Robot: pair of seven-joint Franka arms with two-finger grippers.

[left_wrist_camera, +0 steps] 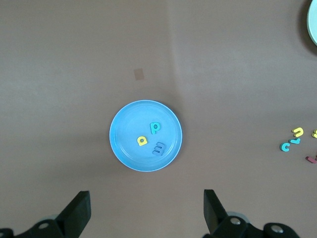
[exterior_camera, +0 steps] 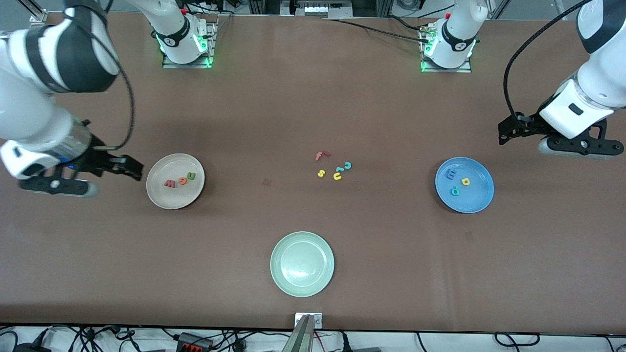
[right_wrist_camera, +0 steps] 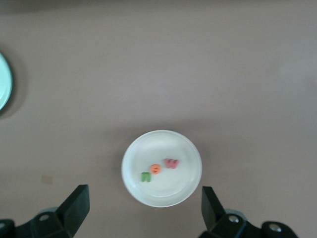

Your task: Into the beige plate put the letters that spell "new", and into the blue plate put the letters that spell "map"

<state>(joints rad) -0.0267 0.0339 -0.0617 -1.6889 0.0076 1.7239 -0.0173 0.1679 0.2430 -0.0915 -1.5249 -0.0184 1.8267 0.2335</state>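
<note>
All six letters were seen sorted: "new" (exterior_camera: 179, 180) in the beige plate (exterior_camera: 161, 193), "map" (exterior_camera: 458, 183) in the blue plate (exterior_camera: 477, 200); the left gripper (left_wrist_camera: 146, 213) and right gripper (right_wrist_camera: 145, 210) were held released and empty.

The only readable signs are the foam letters themselves: n (right_wrist_camera: 145, 176), e (right_wrist_camera: 156, 169), w (right_wrist_camera: 171, 162) in the beige plate (right_wrist_camera: 143, 148); m (left_wrist_camera: 159, 148), a (left_wrist_camera: 142, 141), p (left_wrist_camera: 155, 128) in the blue plate (left_wrist_camera: 124, 129).

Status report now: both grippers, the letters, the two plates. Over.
Left gripper and right gripper open, empty. n, e, w in beige plate; m, a, p in blue plate. Spare letters mid-table, nothing in the way.
</note>
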